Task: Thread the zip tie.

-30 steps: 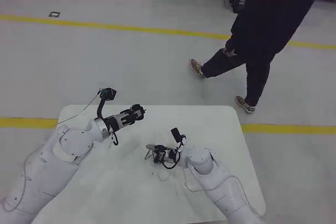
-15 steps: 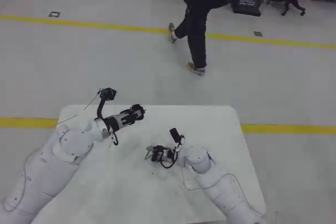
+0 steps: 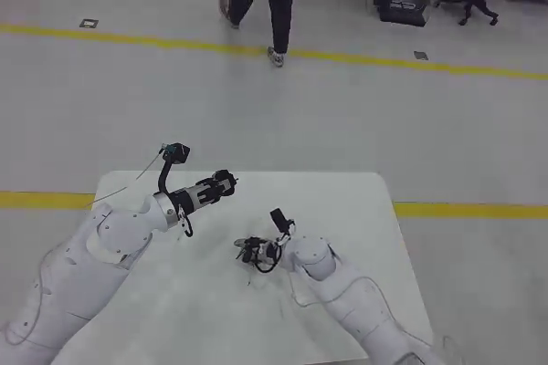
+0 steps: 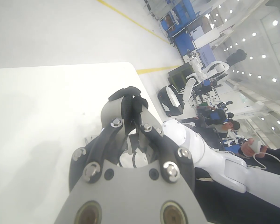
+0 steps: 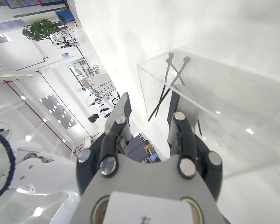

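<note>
Two black zip ties (image 5: 175, 75) lie crossed inside a clear plastic box (image 5: 207, 87) on the white table (image 3: 347, 196). My right gripper (image 5: 149, 105) stands open right at the box's rim, a short way from the ties, with nothing between its fingers. From above, the right gripper (image 3: 246, 247) sits near the table's middle. My left gripper (image 3: 225, 180) hangs over the table's far left part, away from the box; its black fingertips (image 4: 130, 97) are pressed together and I see nothing held between them.
The table's rounded far corner (image 4: 130, 65) and edge lie just beyond the left gripper. The right arm (image 4: 200, 145) lies across the table behind the left gripper. A yellow floor line (image 3: 475, 210) runs past the table.
My right gripper has slid a little toward the left across the table. The left arm has not moved.
</note>
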You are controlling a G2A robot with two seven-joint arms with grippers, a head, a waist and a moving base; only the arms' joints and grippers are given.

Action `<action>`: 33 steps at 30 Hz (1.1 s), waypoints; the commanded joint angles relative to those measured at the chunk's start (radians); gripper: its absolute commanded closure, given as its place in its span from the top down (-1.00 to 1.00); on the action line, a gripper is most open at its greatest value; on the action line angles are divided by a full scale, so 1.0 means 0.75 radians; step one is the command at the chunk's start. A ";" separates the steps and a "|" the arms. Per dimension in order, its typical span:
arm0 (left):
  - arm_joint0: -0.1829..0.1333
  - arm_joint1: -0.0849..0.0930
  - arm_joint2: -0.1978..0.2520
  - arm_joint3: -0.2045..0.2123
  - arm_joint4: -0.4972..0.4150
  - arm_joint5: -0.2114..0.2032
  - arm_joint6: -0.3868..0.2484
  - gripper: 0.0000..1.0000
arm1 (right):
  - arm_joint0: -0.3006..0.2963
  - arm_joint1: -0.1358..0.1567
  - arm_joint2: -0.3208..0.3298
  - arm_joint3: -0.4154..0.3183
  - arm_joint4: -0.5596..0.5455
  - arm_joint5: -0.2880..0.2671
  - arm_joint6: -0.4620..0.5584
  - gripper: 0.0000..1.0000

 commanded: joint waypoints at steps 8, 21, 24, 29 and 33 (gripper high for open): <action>0.000 0.000 0.000 0.000 0.000 0.000 0.000 -1.00 | 0.007 0.001 -0.004 0.002 0.002 0.000 -0.010 -0.84; 0.000 0.000 0.000 0.000 0.000 0.000 0.000 -1.00 | -0.020 0.017 0.015 -0.031 -0.010 0.000 0.010 -0.54; 0.000 0.000 0.000 0.000 0.000 0.000 0.000 -1.00 | -0.025 0.019 0.016 -0.032 -0.009 0.000 0.014 -0.50; 0.000 0.000 0.000 0.000 0.000 0.000 0.000 -1.00 | -0.037 0.024 0.025 -0.050 -0.005 0.000 0.010 -0.68; 0.000 0.000 0.000 0.000 0.000 0.000 0.000 -1.00 | -0.051 0.030 0.035 -0.069 -0.005 0.000 0.006 -0.80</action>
